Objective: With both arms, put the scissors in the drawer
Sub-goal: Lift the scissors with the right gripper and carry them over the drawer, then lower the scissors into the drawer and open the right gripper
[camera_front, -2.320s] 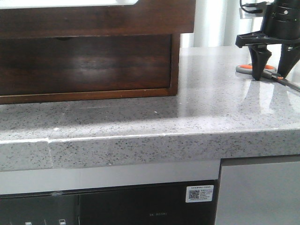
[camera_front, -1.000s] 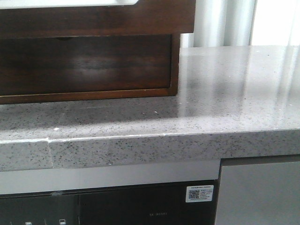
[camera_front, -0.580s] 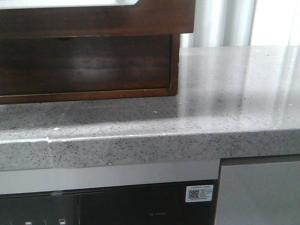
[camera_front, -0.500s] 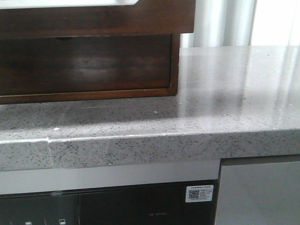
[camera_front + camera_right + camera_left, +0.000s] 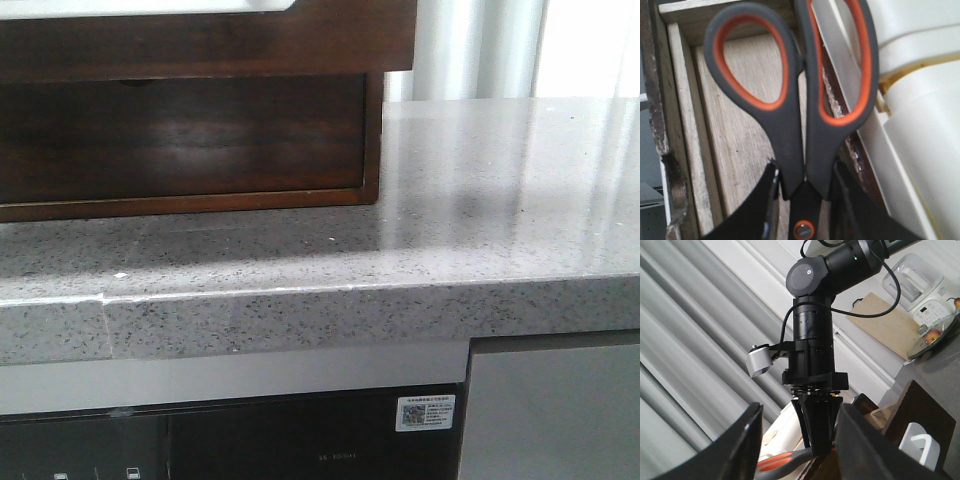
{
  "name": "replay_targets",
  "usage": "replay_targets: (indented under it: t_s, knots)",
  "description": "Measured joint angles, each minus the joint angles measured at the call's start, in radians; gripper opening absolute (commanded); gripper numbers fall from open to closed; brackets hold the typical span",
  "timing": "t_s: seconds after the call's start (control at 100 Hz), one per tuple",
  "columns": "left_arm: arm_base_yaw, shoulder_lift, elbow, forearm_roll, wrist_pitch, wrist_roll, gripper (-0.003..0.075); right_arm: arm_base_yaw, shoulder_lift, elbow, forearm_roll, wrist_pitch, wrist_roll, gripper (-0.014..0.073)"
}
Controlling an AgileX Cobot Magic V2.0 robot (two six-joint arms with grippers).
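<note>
Gripping the scissors (image 5: 805,120) right at the neck, the right gripper (image 5: 805,200) is sitting clamped on them just above the pivot screw, its two dark fingers (image 5: 765,210) pressing in from either side. In the right wrist view the orange-and-grey handle loops are pointing away from the fingers toward 12 o'clock, and the blades aren't showing at all. Behind the loops a pale bare-wood compartment (image 5: 740,150) is lying open, so the scissors are hanging over it; I can't tell whether they're touching the wood or not. A white plastic thing (image 5: 920,100) is filling the 3 o'clock side of that view.

Over in the left wrist view, the left gripper (image 5: 797,440) is hanging with its fingers spread apart and nothing between them. Past them the right arm (image 5: 812,340) is pointing straight down, and an orange loop of the scissors is peeking out at about 7 o'clock from its tip. A dark wood edge (image 5: 920,415) is sitting at 4 o'clock, with a cutting board (image 5: 887,322) and a plate of fruit (image 5: 935,335) further back.

From the front, neither arm is showing. The speckled grey counter (image 5: 450,230) is running across, and the cabinet (image 5: 190,140) is standing on it at 10 o'clock, with the glossy dark drawer (image 5: 200,35) along the top edge, jutting out forward.
</note>
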Motion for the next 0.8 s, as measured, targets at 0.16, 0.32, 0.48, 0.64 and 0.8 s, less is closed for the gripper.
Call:
replay_targets:
  t_s: [0.16,0.32,0.48,0.64,0.8]
  knots:
    - [0.0,0.0,0.0,0.0,0.0,0.0,0.0312,0.035,0.004,0.0,-0.046,-0.002,0.0,-0.0073]
    - [0.0,0.0,0.0,0.0,0.0,0.0,0.0312,0.076,0.011,0.004,-0.091,0.0,0.0,-0.0073]
    - [0.0,0.0,0.0,0.0,0.0,0.0,0.0312,0.088,0.014,0.004,-0.102,0.0,0.0,-0.0072]
    - [0.0,0.0,0.0,0.0,0.0,0.0,0.0312,0.088,0.014,0.004,-0.108,0.0,0.0,0.0074]
    - [0.0,0.0,0.0,0.0,0.0,0.0,0.0312,0.088,0.014,0.004,-0.109,0.0,0.0,0.0317]
